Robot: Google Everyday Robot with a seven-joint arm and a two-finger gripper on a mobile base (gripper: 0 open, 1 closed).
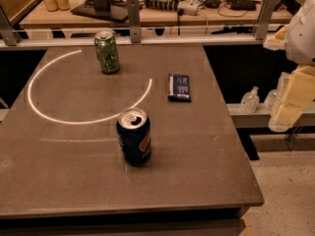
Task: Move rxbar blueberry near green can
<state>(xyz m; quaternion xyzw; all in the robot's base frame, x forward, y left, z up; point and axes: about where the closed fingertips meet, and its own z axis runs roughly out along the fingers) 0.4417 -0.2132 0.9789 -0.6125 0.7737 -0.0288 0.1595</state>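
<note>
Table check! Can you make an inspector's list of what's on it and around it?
Surface: dark table, with a curved line of light on it.
Job's things: rxbar blueberry lying flat; green can upright, further back and left, apart from it.
Clutter: blue soda can upright, near the middle.
Grippers: gripper off the table's right side, away from the bar.
Cables: tangle on the back bench.
Surroundings: clear bottle on the right ledge.

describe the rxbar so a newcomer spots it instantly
On the dark table, look right of the bright arc of light, toward the right edge. The rxbar blueberry lies flat there: a navy wrapped rectangle, the only flat thing, while the green can and blue soda can stand upright. The tool hangs beyond the table's right edge, away from the bar.
</note>
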